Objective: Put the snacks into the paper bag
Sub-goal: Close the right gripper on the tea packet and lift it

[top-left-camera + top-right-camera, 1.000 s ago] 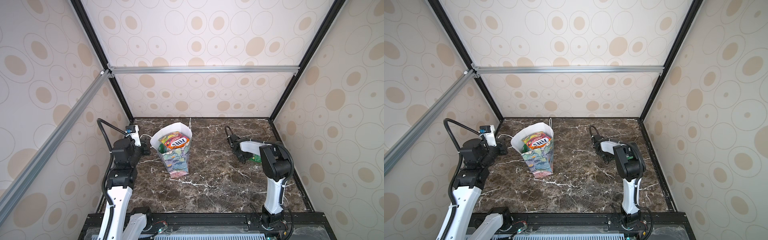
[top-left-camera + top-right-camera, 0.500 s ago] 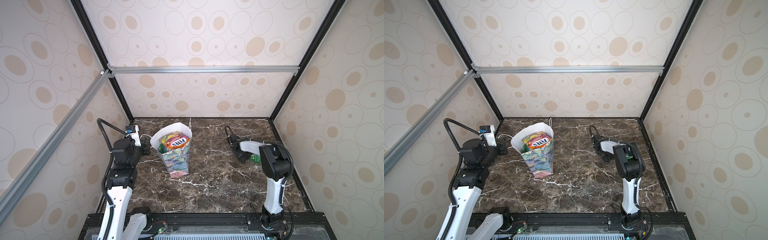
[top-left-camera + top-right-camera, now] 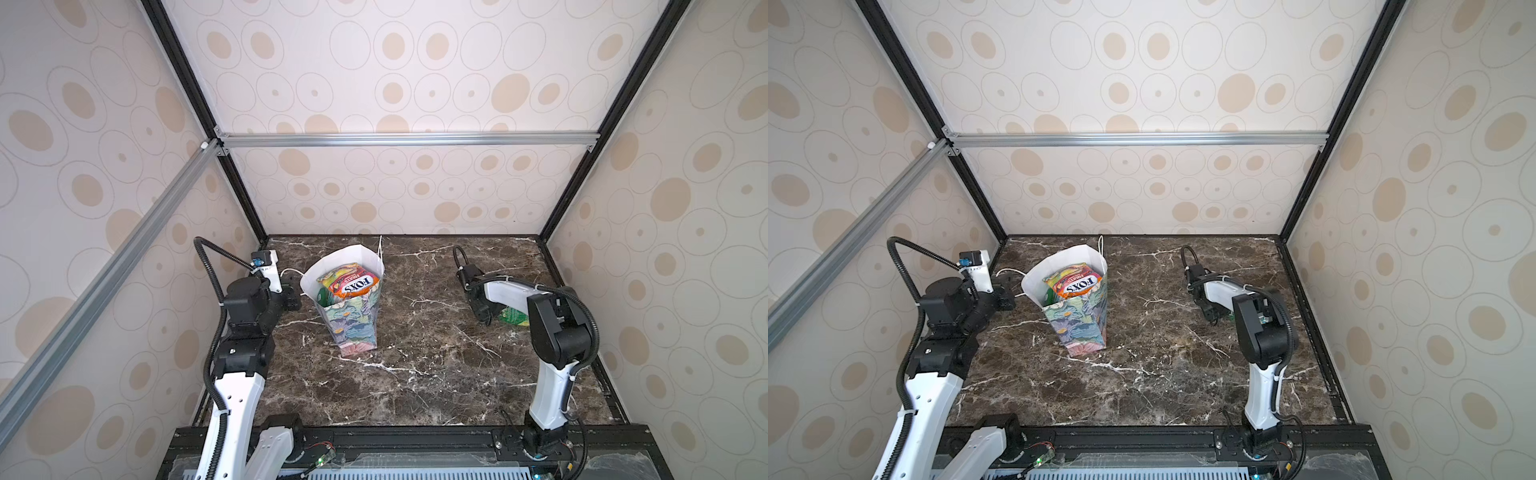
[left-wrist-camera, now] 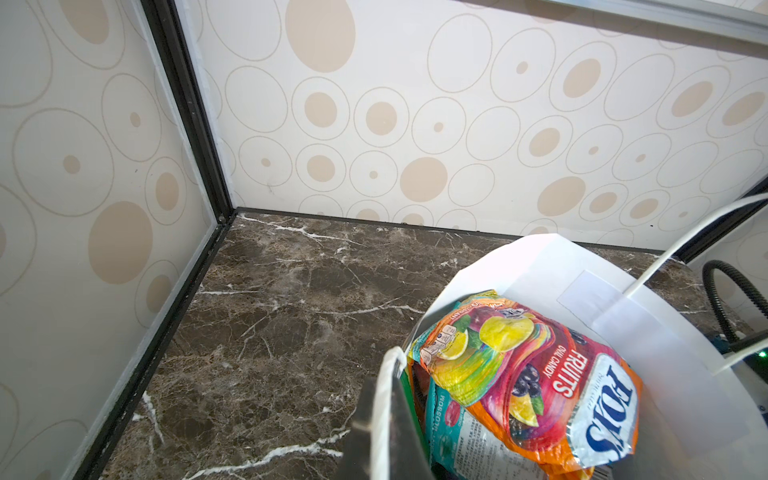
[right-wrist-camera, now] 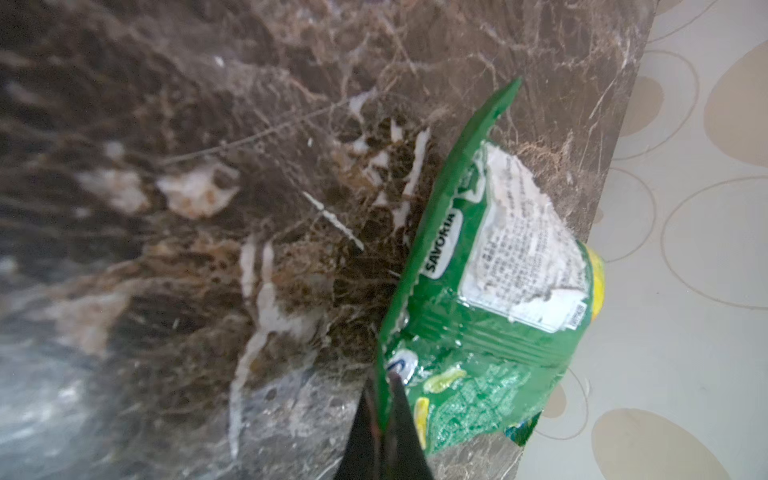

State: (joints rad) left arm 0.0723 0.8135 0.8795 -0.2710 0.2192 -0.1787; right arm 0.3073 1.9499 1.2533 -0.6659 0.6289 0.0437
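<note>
Closing since a second ago, my right fingers (image 5: 405,440) are clamping the green packet (image 5: 498,291) by one edge, its length trailing toward the side wall (image 5: 685,249); the paper bag (image 3: 353,328) is standing well apart leftward across the counter (image 3: 424,365), my left fingers (image 4: 359,432) pinching its rim

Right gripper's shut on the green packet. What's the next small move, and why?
Probably lift the right gripper straight up: it pinches the green packet by an edge, low on the table, and the paper bag, its rim held by the left gripper, stands much taller.

Overhead stereo pair, whole tabletop (image 3: 415,353); wrist close-ups.
</note>
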